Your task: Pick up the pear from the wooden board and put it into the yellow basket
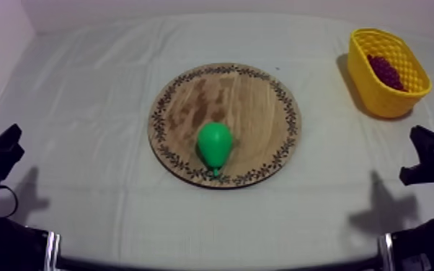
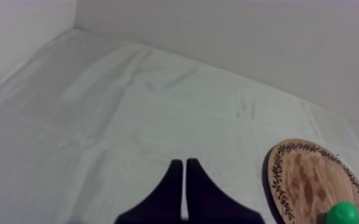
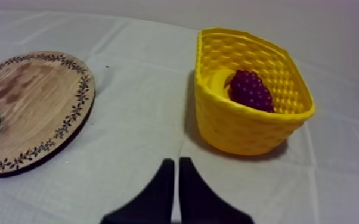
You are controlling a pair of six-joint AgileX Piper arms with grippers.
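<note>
A green pear (image 1: 215, 145) lies on the round wooden board (image 1: 256, 101) in the middle of the table, toward the board's near rim. The yellow basket (image 1: 401, 101) stands at the far right and holds a bunch of dark red grapes (image 1: 386, 70). My left gripper (image 1: 7, 140) rests low at the left edge, and its fingers (image 2: 184, 179) lie together as a narrow wedge, far from the board (image 2: 313, 179) and pear (image 2: 343, 212). My right gripper (image 1: 418, 155) hovers well above the table at the right, shut, its fingers (image 3: 176, 179) pointing between the board (image 3: 45, 89) and the basket (image 3: 247, 128).
In the right wrist view, the basket also holds a banana (image 3: 217, 80) behind the grapes (image 3: 250, 89). The grey-white cloth (image 1: 83, 101) lies open around the board. A wall runs along the table's far and left edges.
</note>
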